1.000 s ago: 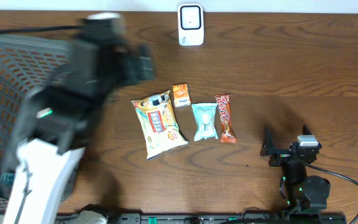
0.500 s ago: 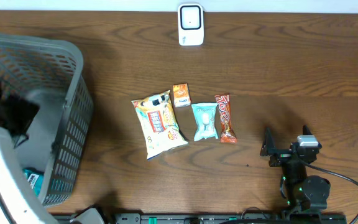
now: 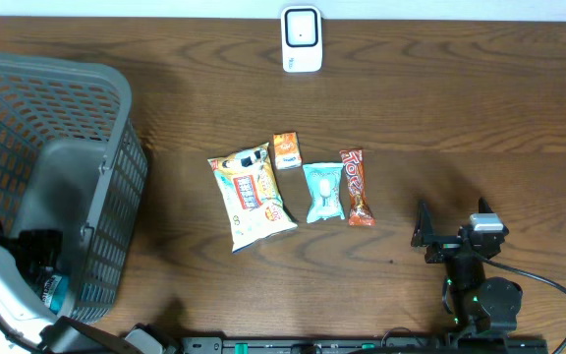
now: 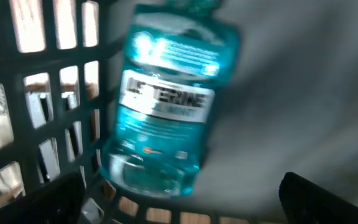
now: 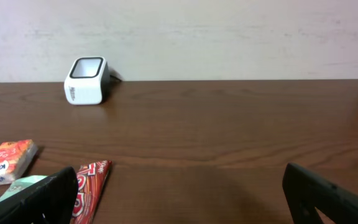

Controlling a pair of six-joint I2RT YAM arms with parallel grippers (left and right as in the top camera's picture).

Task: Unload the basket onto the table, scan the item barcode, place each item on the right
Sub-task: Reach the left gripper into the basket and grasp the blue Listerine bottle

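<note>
Left gripper (image 4: 188,202) is down in the grey basket (image 3: 116,108), well left of the scanner (image 3: 302,39), jaws spread, empty. A teal Listerine bottle (image 4: 163,112) lies inside, under them. Right gripper (image 5: 182,199): jaws spread, empty. Snack bag (image 3: 251,197) on the worktop (image 3: 460,118), this side of the scanner.

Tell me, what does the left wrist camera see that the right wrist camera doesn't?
Only the left wrist view: a teal mouthwash bottle lying in a grey basket.
Only the right wrist view: a white scanner far back on the table, with an orange packet and a red bar nearer.
Shared: no object. Each view shows only its own open gripper at the bottom corners, the left gripper and the right gripper.
</note>
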